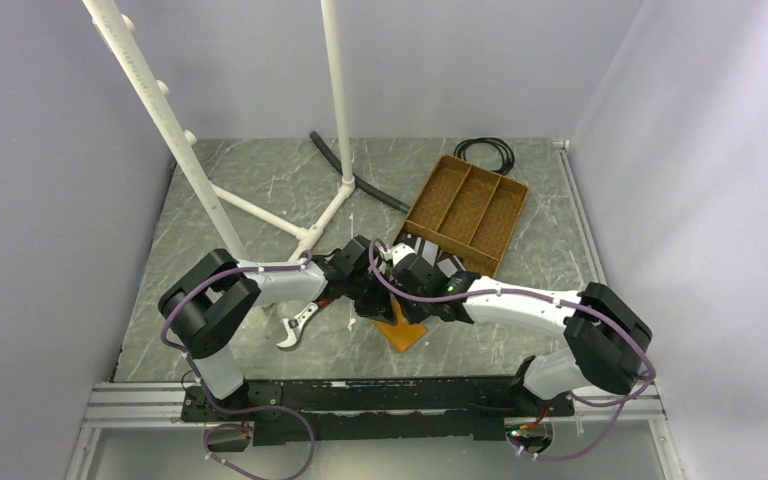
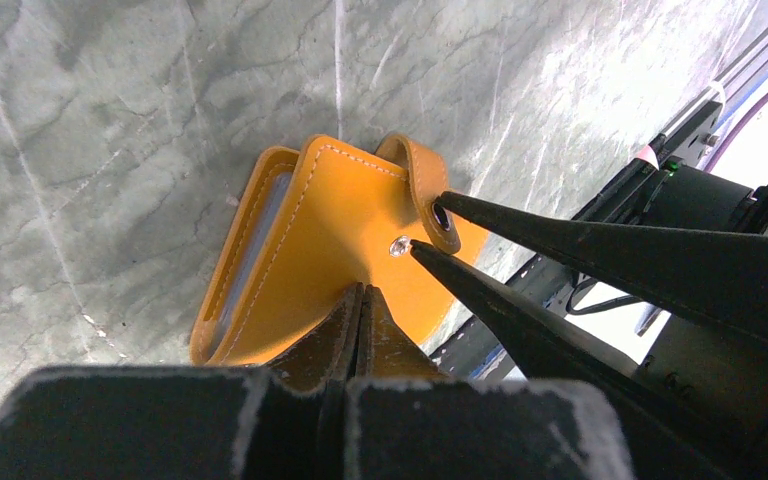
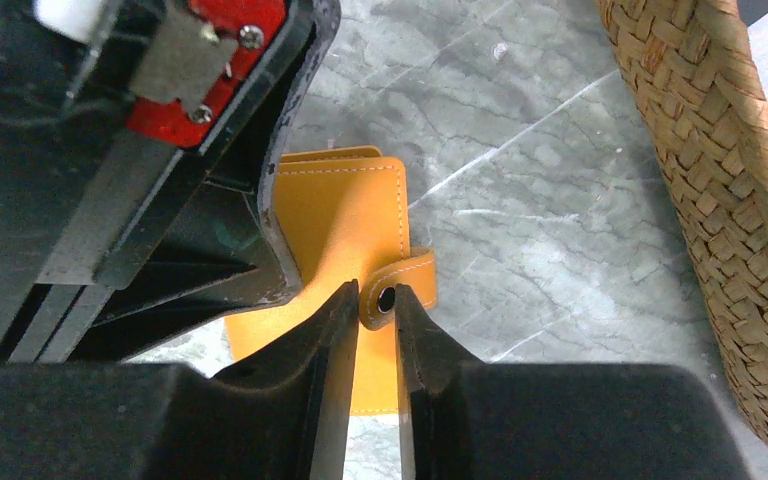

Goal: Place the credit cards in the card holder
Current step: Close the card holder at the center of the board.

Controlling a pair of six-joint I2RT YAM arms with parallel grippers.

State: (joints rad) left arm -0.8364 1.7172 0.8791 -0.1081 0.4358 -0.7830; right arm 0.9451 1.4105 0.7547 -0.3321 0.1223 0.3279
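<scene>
Clamping tool (left): the left tool (image 2: 360, 295) has its fingers pressed together on the near edge of the card holder (image 2: 330, 230), with orange leather pinched between them.
Right tool: the right tool (image 3: 372, 300) has its tips a narrow gap apart on either side of the strap tab (image 3: 405, 280). Whether they already press the tab cannot be told.
Card holder, look: orange-tan leather with pale stitching. It is partly folded, and the left wrist view shows a bluish inner panel along its open side.
Card holder, place: it sits on the grey marbled surface (image 1: 260, 190) between the two arms, nearer the arm bases than the tray. The top view shows only one orange corner below the wrists.
Card holder, pose: the far side lies at the surface. Whether the clamped side is raised off it cannot be told.
Snap: the metal stud (image 2: 397, 245) on the outer panel and the socket (image 2: 442, 215) in the strap are just beside each other, not joined.
Tray: a brown woven divided tray (image 1: 465, 212) lies beyond the card holder, to the right. Its woven wall fills the right edge of the right wrist view, apart from the card holder.
Background: a white pole frame (image 1: 340, 100) stands at the back left. A black hose (image 1: 355, 180) and a coiled black cable (image 1: 485, 150) lie near the far wall.
</scene>
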